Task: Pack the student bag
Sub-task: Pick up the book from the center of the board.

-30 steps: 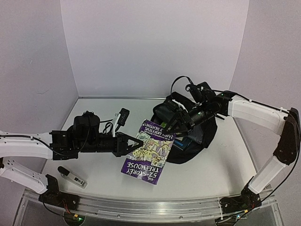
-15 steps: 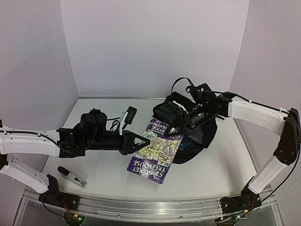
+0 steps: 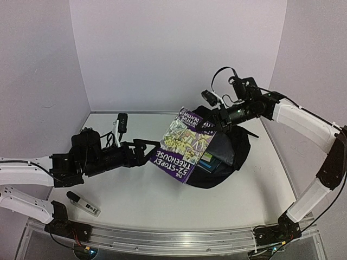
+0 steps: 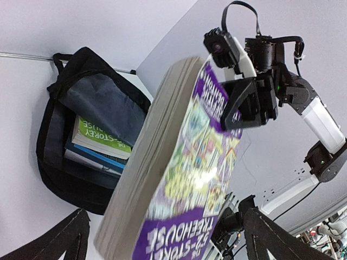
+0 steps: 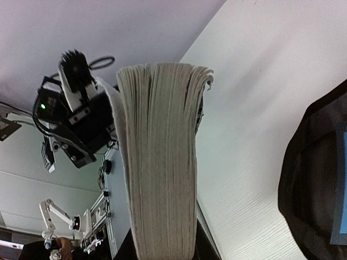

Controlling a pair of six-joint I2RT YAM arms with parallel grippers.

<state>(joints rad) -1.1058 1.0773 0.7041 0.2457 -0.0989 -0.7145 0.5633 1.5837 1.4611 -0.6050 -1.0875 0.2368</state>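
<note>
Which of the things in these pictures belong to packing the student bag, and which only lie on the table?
Belong to the job: student bag; purple book, held up by the right gripper; books inside the bag; left gripper, open beside the purple book.
Just lying about: small black and white object on the table, near left corner.

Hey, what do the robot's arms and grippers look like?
The left arm and right arm have smooth white shells with black joints. The left gripper and right gripper are black and angular; thin black cables loop off the wrists.
</note>
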